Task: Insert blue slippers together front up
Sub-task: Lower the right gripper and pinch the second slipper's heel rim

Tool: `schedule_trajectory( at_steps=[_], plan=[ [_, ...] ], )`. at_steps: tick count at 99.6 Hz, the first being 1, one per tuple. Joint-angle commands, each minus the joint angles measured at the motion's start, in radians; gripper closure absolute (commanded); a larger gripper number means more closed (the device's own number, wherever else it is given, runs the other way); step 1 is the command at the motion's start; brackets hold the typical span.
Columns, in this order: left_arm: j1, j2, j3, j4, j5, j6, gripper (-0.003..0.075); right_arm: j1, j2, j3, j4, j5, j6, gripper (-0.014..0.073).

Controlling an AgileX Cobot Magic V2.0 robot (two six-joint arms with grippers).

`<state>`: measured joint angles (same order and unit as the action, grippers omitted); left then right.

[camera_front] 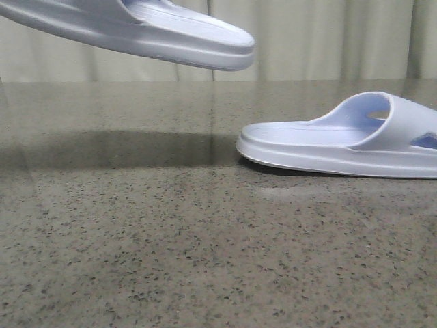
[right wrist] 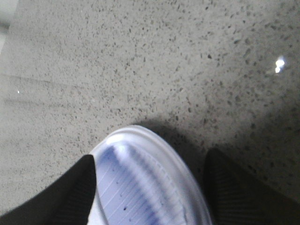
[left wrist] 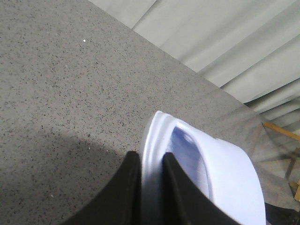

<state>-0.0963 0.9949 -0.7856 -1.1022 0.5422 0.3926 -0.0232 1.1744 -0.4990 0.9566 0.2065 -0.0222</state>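
One pale blue slipper (camera_front: 171, 34) is held in the air at the upper left of the front view, its sole well above the table, and in the left wrist view the left gripper (left wrist: 152, 187) is seen clenched on its edge, the dark fingers (left wrist: 129, 192) pressed to either side of the foam wall. The second slipper (camera_front: 341, 140) lies flat on the speckled stone table (camera_front: 171, 260) at the right, strap uppermost. In the right wrist view the right gripper (right wrist: 150, 187) is spread wide, one finger (right wrist: 75, 192) touching or just beside the slipper's rim and the other standing apart over bare table, so nothing is grasped by it yet. The step in hand is judged to be the bringing together of the pair: the lying slipper would best be kept gripped by the right arm, then the raised one lowered so that the soles and fronts are lined up before it is pushed in, the soft foam being squeezed no more than is needed. The table is a polished grey-brown granite-like surface on which a dim shadow is cast beneath the lifted slipper; behind it pale pleated curtains (camera_front: 321, 41) are hung.
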Motion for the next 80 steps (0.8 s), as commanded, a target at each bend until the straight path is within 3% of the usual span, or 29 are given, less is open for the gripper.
schedule_trajectory(
  at_steps=[1, 49, 80],
  plan=[
    [0.003, -0.016, -0.029, -0.043, -0.022, -0.003, 0.0703, 0.004, 0.029, 0.017, -0.023, 0.158, -0.013, 0.0196],
    [0.003, -0.016, -0.029, -0.043, -0.022, -0.003, 0.0703, 0.004, 0.029, 0.019, -0.044, 0.182, -0.040, 0.0221],
    [0.003, -0.016, -0.029, -0.043, -0.022, -0.003, 0.0703, 0.004, 0.029, 0.019, -0.102, 0.165, -0.040, 0.0529]
  ],
)
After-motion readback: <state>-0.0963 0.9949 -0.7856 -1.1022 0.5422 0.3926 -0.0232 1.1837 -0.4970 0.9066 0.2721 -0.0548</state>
